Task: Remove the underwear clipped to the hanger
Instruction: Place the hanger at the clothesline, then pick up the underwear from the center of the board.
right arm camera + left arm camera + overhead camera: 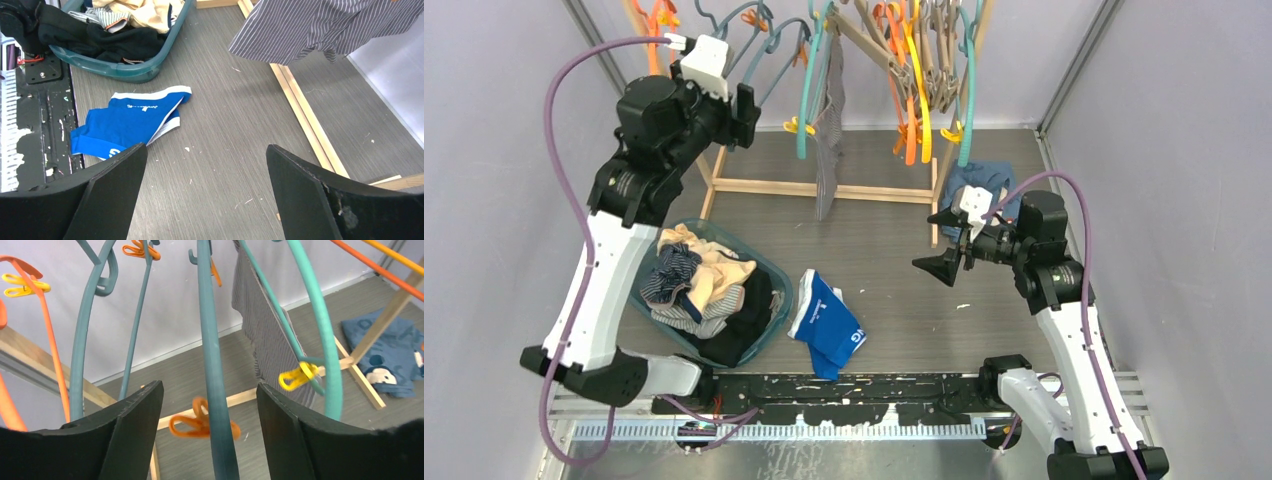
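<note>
Two grippers, both spread wide and holding nothing. The left gripper (744, 110) (209, 387) is raised at the table's far-left corner among the hangers. A teal hanger (212, 365) runs between its parted fingers, unclamped. Just beyond to its right, the striped underwear (828, 150) (265, 335) hangs from another teal hanger, with a yellow clip (297, 376) beside its lower corner, over the wooden rack (824, 188) along the far edge. The right gripper (941, 240) (206, 147) hovers near the right edge, pointing left. Blue underwear (827, 322) (130, 122) lies flat near the middle of the near edge, beside the basket (776, 283) (135, 75) of heaped garments by the left edge.
</note>
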Motion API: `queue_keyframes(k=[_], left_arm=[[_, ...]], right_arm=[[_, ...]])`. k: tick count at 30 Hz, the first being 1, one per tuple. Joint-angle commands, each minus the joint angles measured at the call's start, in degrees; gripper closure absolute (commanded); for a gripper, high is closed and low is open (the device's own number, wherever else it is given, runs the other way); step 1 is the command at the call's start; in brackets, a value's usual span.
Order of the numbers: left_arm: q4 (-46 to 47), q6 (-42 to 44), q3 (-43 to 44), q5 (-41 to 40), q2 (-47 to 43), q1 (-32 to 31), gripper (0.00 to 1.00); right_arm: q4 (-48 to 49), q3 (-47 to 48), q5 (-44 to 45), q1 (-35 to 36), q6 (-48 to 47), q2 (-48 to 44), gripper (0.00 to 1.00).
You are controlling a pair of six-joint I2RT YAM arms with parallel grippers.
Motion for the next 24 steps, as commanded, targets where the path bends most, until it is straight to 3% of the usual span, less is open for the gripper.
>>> queue_keyframes(k=[1,6,10,18,24], left_arm=[[1.5,2.5,-3.9,4.7,-7.9,0.2,0.24],[-2.9,5.7,-12.6,12.5,-16.4,0.2,0.07],[-11.0,9.1,-17.7,19.1,-21.0,0.2,0.0],[-24.1,23.0,-31.9,41.2,-25.3,-0.3,0.01],[-26.0,30.4,-40.2,46.3,-23.4,-4.2,0.05]], right_arm=[[-0.6,-0.6,0.1,-0.2,-2.5,1.0,0.05],[-1.2,-3.2,2.8,-0.2,-4.6,1.8,0.02],[-0.4,-6.1,3.8,-0.2,-5.8,2.5,0.0],[5.2,-11.0,6.2,-0.2,-1.9,2.4,0.0],[6.3,-12.8,8.9,-0.4,-2.1,1.4,0.0]])
